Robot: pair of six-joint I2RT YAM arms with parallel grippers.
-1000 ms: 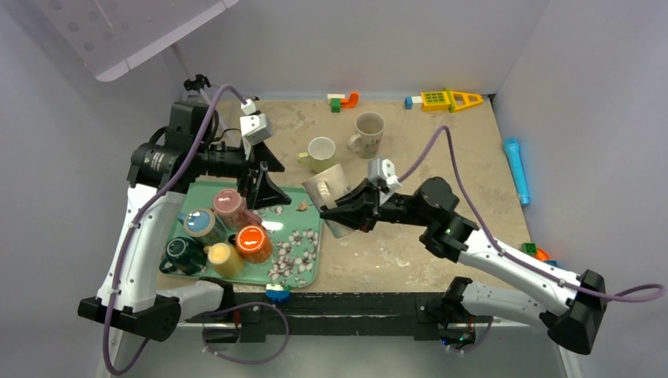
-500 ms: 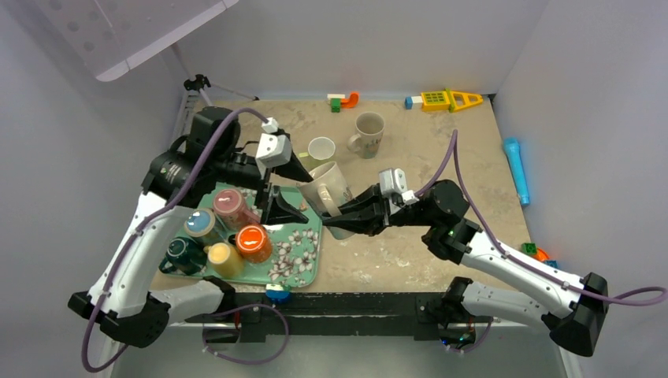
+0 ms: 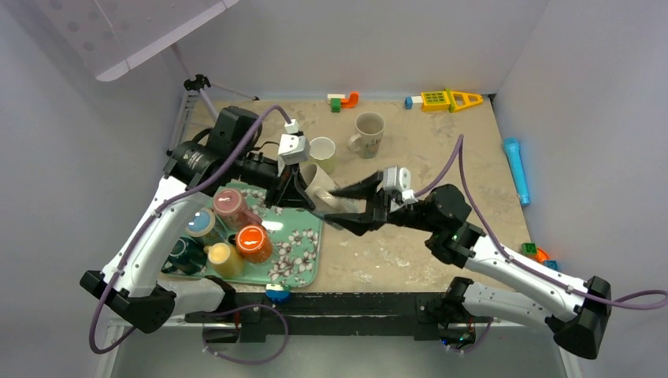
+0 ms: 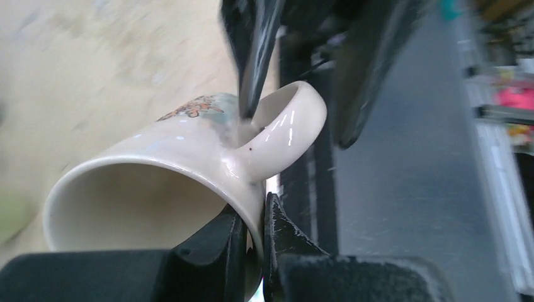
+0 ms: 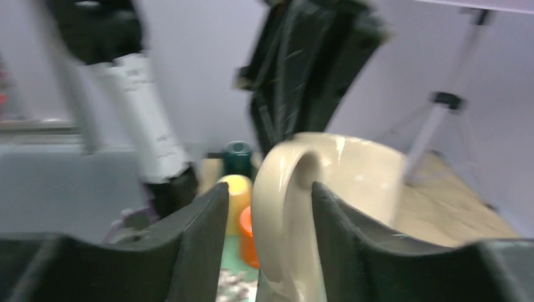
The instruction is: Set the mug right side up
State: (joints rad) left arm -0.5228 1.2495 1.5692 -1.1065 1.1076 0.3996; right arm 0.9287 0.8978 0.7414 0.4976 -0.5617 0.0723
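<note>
Mug (image 4: 157, 157) is lying sideways, mouth facing left fingers (image 4: 208, 245) pinching its rim; right fingers (image 5: 189, 233) are seemingly straddling the handle (image 5: 271, 207), open.

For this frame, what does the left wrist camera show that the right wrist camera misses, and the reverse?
Left wrist only: the open mouth of the cream mug, its rim pinched by the left gripper, and a printed picture on its side. Right wrist only: beyond the mug, a yellow cup, a dark green mug and a tripod. Both: the cream mug and its handle, and the right gripper open, one finger on each side of the handle.
</note>
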